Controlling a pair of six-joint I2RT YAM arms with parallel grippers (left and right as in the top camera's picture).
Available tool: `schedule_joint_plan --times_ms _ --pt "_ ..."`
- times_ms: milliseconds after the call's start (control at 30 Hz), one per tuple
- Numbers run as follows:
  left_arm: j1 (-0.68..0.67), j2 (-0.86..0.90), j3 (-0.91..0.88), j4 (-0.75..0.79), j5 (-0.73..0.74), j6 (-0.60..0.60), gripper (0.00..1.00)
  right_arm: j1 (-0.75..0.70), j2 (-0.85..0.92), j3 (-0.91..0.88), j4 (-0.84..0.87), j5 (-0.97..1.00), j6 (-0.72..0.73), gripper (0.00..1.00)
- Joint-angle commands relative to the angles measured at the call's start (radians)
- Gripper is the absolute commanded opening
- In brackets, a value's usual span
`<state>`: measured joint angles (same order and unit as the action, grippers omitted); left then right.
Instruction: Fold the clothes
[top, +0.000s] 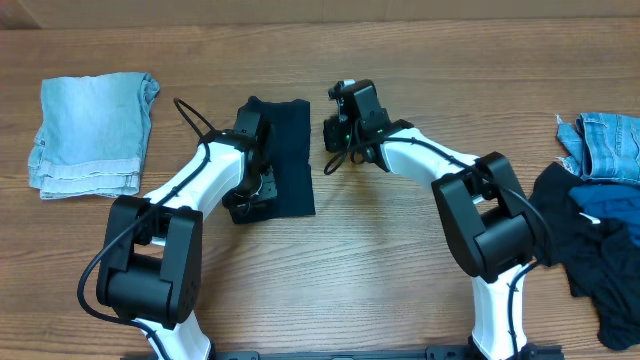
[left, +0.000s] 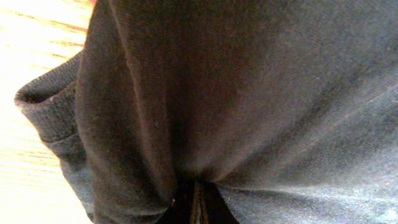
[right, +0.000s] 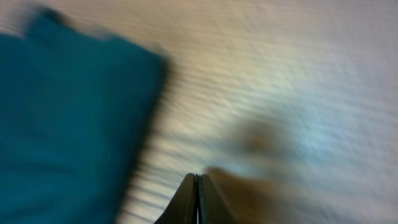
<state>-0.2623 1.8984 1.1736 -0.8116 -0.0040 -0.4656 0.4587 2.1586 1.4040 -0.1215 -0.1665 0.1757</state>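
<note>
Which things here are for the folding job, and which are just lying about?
For the job:
dark cloth, pinched in the left claw
folded denim
unfolded pile
right claw, shut and holding nothing

Not for the job:
only the table underneath

Bare wooden tabletop (top: 350, 270) is left open in the near middle. Passage is blocked left by a folded light-blue denim garment (top: 90, 130), centre by a folded navy cloth (top: 290, 150), and right by a mixed clothes heap (top: 600, 240).
</note>
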Motion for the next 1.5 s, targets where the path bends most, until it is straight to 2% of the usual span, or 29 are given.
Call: schedule_joint_plan --times_ms 0,100,167,233,367,467,667,733,767,833,900,1000,1033,1067,1100,1133,1233,1400,1467 --pt "-0.012 0.076 -0.049 -0.016 0.043 -0.022 0.04 0.002 -0.092 0.005 0.143 -0.15 -0.012 0.04" --pt "-0.013 0.073 -0.048 -0.002 0.062 -0.021 0.04 0.002 -0.083 0.005 0.309 -0.117 0.008 0.04" --pt "-0.019 0.073 -0.048 -0.011 0.076 -0.021 0.04 -0.003 -0.082 0.005 0.329 -0.075 0.068 0.04" --pt "-0.044 0.073 -0.048 0.016 0.046 -0.007 0.04 -0.025 -0.082 0.005 0.233 -0.044 0.192 0.04" --pt "-0.131 0.073 -0.048 0.056 0.044 0.002 0.04 -0.101 -0.083 0.005 0.124 -0.053 0.192 0.04" --pt "-0.214 0.073 -0.048 0.028 0.015 -0.015 0.04 -0.174 -0.088 0.005 0.057 -0.144 0.173 0.04" --pt "-0.414 0.061 -0.049 -0.067 -0.064 -0.116 0.04 -0.316 -0.174 0.005 -0.004 -0.192 0.131 0.04" --pt "-0.43 -0.007 -0.048 -0.069 -0.113 -0.145 0.04 -0.351 -0.193 0.005 -0.043 -0.195 0.131 0.04" --pt "-0.418 -0.046 -0.047 -0.061 -0.117 -0.145 0.04 -0.357 -0.195 0.005 -0.057 -0.194 0.131 0.04" --pt "-0.373 -0.145 -0.047 -0.015 -0.117 -0.141 0.15 -0.359 -0.195 0.005 -0.078 -0.195 0.131 0.04" --pt "-0.322 -0.188 -0.047 0.027 -0.119 -0.143 0.19 -0.355 -0.195 0.005 -0.084 -0.194 0.131 0.04" --pt "-0.143 -0.197 -0.047 0.089 -0.045 -0.185 0.18 -0.355 -0.195 0.005 -0.122 -0.194 0.087 0.04" --pt "-0.062 -0.195 -0.047 0.15 -0.01 -0.163 0.22 -0.355 -0.195 0.005 -0.136 -0.194 0.082 0.04" --pt "-0.025 -0.19 -0.047 0.192 0.025 -0.138 0.2 -0.355 -0.195 0.005 -0.142 -0.194 0.082 0.04" --pt "0.008 -0.181 -0.047 0.225 0.047 -0.133 0.09 -0.355 -0.195 0.005 -0.148 -0.194 0.082 0.04" --pt "0.034 -0.164 -0.047 0.252 0.05 -0.134 0.04 -0.355 -0.195 0.005 -0.158 -0.194 0.082 0.04" --pt "0.053 -0.075 -0.047 0.317 0.065 -0.132 0.04 -0.355 -0.195 0.005 -0.19 -0.193 0.082 0.04" --pt "0.052 0.111 -0.045 0.495 0.182 -0.111 0.04 -0.355 -0.195 0.005 -0.242 -0.194 0.082 0.04" --pt "0.05 0.163 -0.019 0.568 0.234 -0.058 0.04 -0.355 -0.195 0.005 -0.263 -0.194 0.082 0.04"
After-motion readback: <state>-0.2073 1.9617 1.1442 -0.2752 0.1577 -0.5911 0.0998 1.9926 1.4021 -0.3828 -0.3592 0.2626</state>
